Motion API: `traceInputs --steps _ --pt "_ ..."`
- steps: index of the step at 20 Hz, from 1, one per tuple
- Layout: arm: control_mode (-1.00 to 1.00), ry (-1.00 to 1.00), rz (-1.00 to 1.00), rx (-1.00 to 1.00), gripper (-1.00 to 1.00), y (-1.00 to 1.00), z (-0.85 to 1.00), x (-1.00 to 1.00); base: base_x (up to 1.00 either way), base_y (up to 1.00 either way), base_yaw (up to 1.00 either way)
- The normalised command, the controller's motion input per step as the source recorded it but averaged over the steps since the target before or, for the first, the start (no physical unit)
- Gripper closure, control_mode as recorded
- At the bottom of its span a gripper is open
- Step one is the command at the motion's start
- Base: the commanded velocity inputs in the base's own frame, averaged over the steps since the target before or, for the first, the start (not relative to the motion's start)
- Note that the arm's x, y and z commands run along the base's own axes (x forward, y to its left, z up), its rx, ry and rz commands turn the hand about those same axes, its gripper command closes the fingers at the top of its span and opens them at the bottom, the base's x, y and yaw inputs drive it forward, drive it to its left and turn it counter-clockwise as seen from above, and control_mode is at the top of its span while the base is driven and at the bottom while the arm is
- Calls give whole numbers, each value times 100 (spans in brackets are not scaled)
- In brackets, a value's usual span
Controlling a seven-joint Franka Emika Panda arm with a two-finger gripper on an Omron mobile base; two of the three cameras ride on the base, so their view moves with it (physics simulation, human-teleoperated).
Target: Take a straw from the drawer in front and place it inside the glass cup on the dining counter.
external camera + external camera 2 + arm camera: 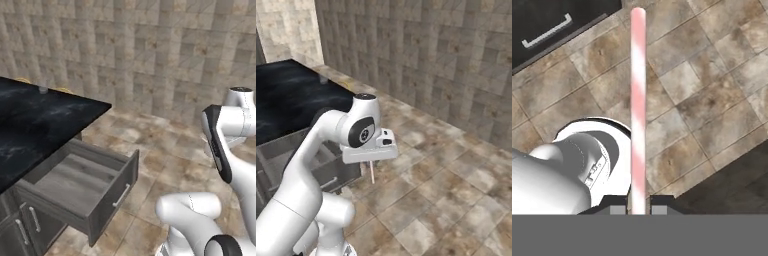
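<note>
My gripper (638,210) is shut on the straw (637,100), a thin white-pink striped stick that runs straight out from between the fingertips over the tiled floor. Seen from the right base, the straw (372,174) hangs down below the hand, with the gripper (371,162) out beside the counter's corner. The drawer (75,182) stands pulled open under the dining counter (35,125), its grey inside bare. The glass cup (43,90) is a tiny clear tumbler on the counter's far edge. The drawer's front panel (557,20) is at the upper left of the hand view.
Grey cabinet fronts with silver bar handles (25,230) sit below the drawer. Brown floor tiles (165,160) stretch to a tiled wall (150,50) behind. Yellow shapes (63,90) peek over the counter's far edge. My own arm (225,135) rises at the right.
</note>
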Motion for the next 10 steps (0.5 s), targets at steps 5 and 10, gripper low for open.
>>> traceInputs --steps 5,10 --pt "100 0 0 0 100 0 0 0 91 -48 19" --pt "100 0 0 0 100 0 0 0 61 -65 31"
